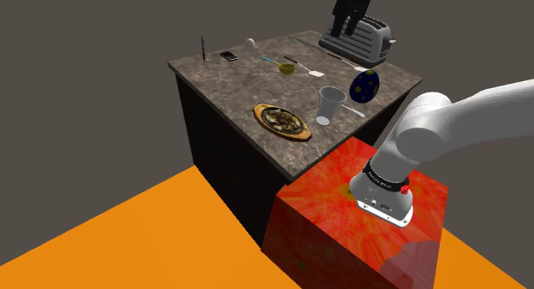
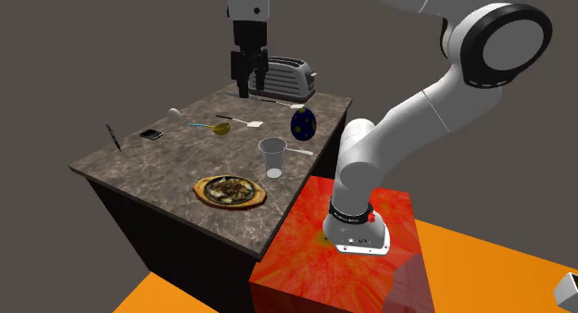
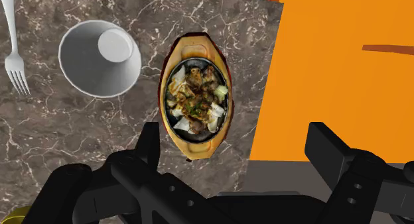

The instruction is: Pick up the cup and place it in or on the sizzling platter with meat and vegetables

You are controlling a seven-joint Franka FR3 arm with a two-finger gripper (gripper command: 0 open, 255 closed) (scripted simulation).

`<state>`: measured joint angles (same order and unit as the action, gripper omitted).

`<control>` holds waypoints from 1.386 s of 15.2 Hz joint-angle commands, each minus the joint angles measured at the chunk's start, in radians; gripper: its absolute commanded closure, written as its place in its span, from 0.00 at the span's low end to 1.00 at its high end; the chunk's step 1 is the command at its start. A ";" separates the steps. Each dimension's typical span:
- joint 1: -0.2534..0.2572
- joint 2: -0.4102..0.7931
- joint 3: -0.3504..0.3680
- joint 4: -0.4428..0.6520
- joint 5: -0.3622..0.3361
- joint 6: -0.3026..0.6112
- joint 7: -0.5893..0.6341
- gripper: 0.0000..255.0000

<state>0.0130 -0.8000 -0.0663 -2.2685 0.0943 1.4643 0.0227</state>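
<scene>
The dark marble-topped counter (image 1: 231, 82) carried everything, with the red stand (image 1: 342, 202) at its corner. The white arm (image 2: 435, 89) arched high over it. The black gripper (image 2: 248, 80) hung well above the surface, and the wrist view showed its jaws spread wide with nothing between them. The oval sizzling platter (image 3: 194, 95) of meat and vegetables sat near the counter's edge. The pale cup (image 3: 99, 58) stood upright just beside it, not touching it, with a white fork (image 3: 16, 73) on its other side. By my judgement no step was done yet: approach, grasp, lift and placing all remained. No brand or writing could be read anywhere.
</scene>
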 commanded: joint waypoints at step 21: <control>-0.110 0.124 -0.441 -0.393 -0.170 0.455 -0.429 0.00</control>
<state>-0.0972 -0.7036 -0.4807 -2.6516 -0.0708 1.8845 -0.3807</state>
